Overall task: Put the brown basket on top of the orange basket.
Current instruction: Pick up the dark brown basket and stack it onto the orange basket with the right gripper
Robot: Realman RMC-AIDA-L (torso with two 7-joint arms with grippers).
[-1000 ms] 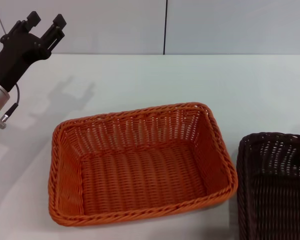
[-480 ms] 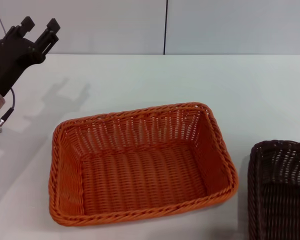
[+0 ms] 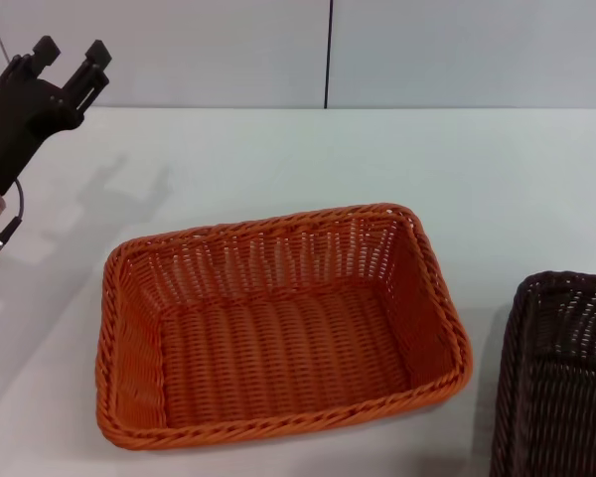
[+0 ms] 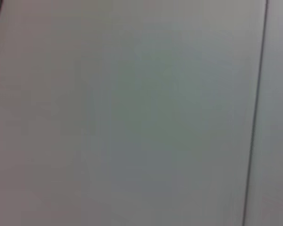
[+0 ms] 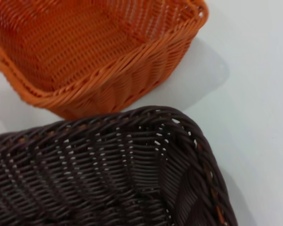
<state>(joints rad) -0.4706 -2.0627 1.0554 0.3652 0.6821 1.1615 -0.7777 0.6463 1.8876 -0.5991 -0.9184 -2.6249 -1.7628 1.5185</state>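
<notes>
Brown basket (image 3: 566, 383) resting on the white surface (image 3: 377, 159) at the near right edge of the head view, cut off by the frame, just beside the orange basket (image 3: 278, 323) but apart from it, with a strip of bare surface between. Orange basket upright, empty, sitting near the middle. Left end effector (image 3: 68, 60) raised at the far left, fingers apart with a wide gap, holding nothing, well away from both baskets. Right end effector out of sight; cannot tell whether open or closed, though its wrist camera hangs close over the brown basket's braided rim (image 5: 132, 120). Likely light and fairly stiff, open weave offering some give; braided rim on a long side probably the firmest place to pinch. Sloping walls should let it nest into the orange one.
</notes>
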